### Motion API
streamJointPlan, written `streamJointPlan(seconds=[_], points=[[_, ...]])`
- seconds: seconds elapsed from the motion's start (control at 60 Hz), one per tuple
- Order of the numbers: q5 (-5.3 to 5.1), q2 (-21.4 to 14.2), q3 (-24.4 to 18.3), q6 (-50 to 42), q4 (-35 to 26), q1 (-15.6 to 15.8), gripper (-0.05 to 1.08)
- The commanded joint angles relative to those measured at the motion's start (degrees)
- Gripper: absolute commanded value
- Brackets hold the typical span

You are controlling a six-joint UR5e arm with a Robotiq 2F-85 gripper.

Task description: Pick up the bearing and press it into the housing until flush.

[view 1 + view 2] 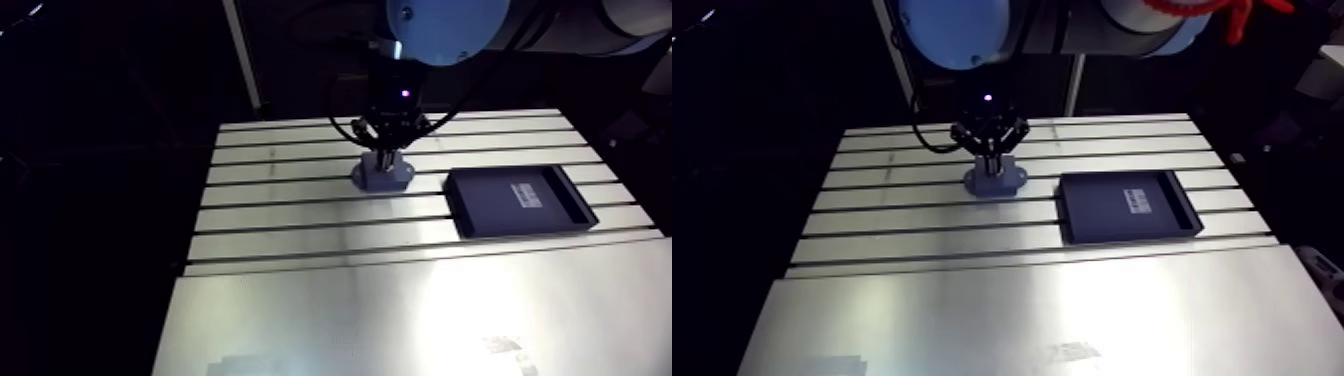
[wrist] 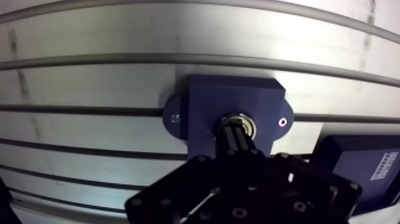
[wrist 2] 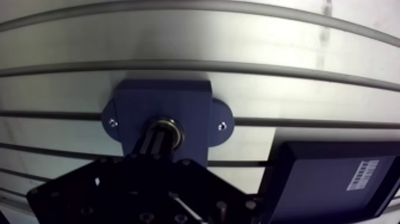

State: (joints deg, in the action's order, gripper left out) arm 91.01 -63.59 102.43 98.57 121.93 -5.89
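A dark blue housing (image 2: 238, 98) with two mounting ears rests on the slotted aluminium table (image 1: 290, 190). A metal bearing (image 2: 249, 124) sits in the housing's central bore, and only part of its shiny rim shows. My gripper (image 2: 236, 136) stands straight above the housing, fingers shut together into one narrow column. Their tips rest on the bearing's middle and hide most of it. How deep the bearing sits in the bore I cannot tell. In the arm view the gripper (image 1: 386, 156) comes down onto the housing (image 1: 382, 178).
A flat black tray (image 1: 520, 200) with a white label lies on the table just to the right of the housing, also in the wrist view (image 3: 333, 179). Slots run across the table's far half, and a smooth plate (image 1: 1022, 320) covers the near half.
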Motion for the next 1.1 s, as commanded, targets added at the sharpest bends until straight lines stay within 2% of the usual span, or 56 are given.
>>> streamJointPlan(seconds=[0.017, 1.1], points=[[0.0, 0.0, 0.0, 0.1, 0.0, 0.0, 1.08], [0.08, 0.2, 0.0, 0.1, 0.0, 0.1, 1.08]])
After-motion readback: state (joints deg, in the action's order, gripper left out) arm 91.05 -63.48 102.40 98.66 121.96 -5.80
